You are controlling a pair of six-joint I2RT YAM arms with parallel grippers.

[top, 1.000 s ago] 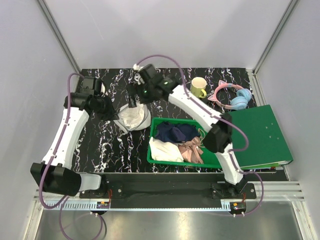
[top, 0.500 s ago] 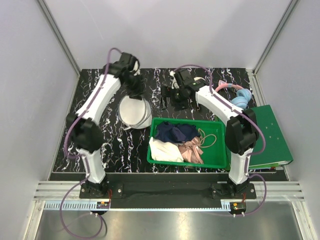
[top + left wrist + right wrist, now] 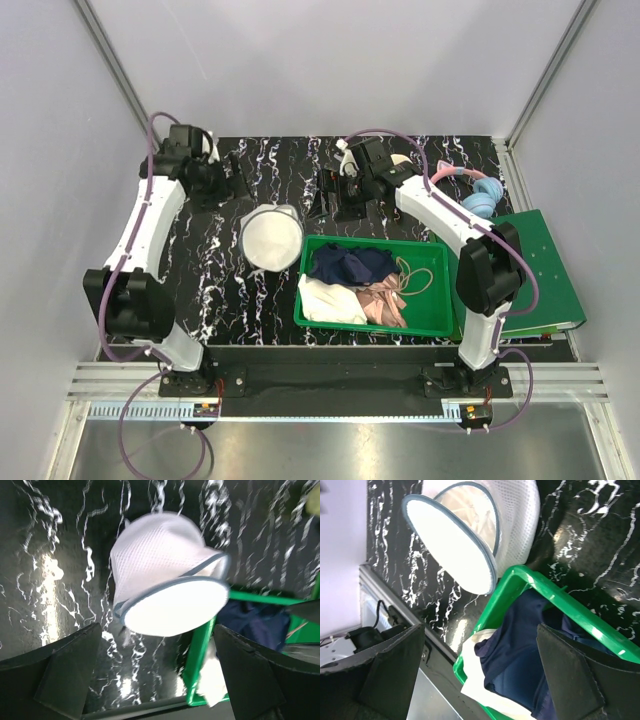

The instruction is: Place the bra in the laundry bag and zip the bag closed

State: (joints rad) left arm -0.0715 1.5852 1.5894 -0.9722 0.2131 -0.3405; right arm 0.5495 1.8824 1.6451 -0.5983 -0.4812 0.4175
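Take the green bin [image 3: 420, 240] as your marker: the laundry bag [image 3: 270, 240] sits on the table [image 3: 215, 280] right at the bin's far-left corner, outside the wall and touching it or all but. Both tools are empty, fingers spread wide. Your left gripper [image 3: 232, 186] hangs out beyond that corner on the left side, and your right gripper [image 3: 333, 203] hangs just past the bin's far wall. The bag therefore lies between them, back toward the bin from each, and neither is clearly nearer. The bag is round, so there is no long axis to line up with; what counts is the rim seam, and it is not closed. From the right wrist you see one half gaping off the other, with cream fabric that looks like the bra [image 3: 470, 512] in the gap. Judge the bra as in and the zip as the step left. The gape seems to face away from the bin's near wall, toward the right gripper. You cannot make out the zipper pull in any view, so find it before committing. Mind the bin's corner wall, which crowds the bag on one side; the table left of the bin gives you room to steady or slide it.
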